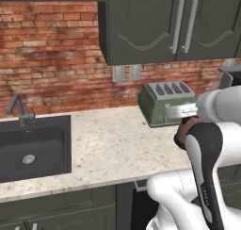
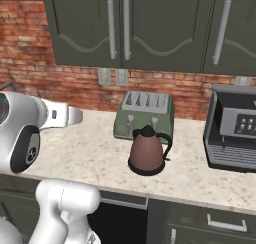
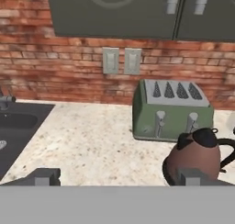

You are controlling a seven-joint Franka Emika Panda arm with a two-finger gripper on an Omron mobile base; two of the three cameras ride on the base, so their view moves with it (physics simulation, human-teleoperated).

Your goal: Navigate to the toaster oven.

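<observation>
The toaster oven is out of view in all three views. My gripper (image 3: 119, 178) is open, its two dark fingertips (image 3: 46, 176) set wide apart at the bottom of the hand view with nothing between them. It hangs above the speckled counter (image 1: 113, 144) and faces the brick wall. My white arm (image 1: 207, 144) rises in front of the counter's edge.
A dark green pop-up toaster (image 2: 145, 113) with four slots stands against the wall. A brown kettle (image 2: 147, 150) sits just in front of it. A dark sink (image 1: 33, 146) with a faucet (image 1: 19, 111) lies left. A dark coffee machine (image 2: 232, 128) stands right. Dark cabinets (image 2: 125, 28) hang overhead.
</observation>
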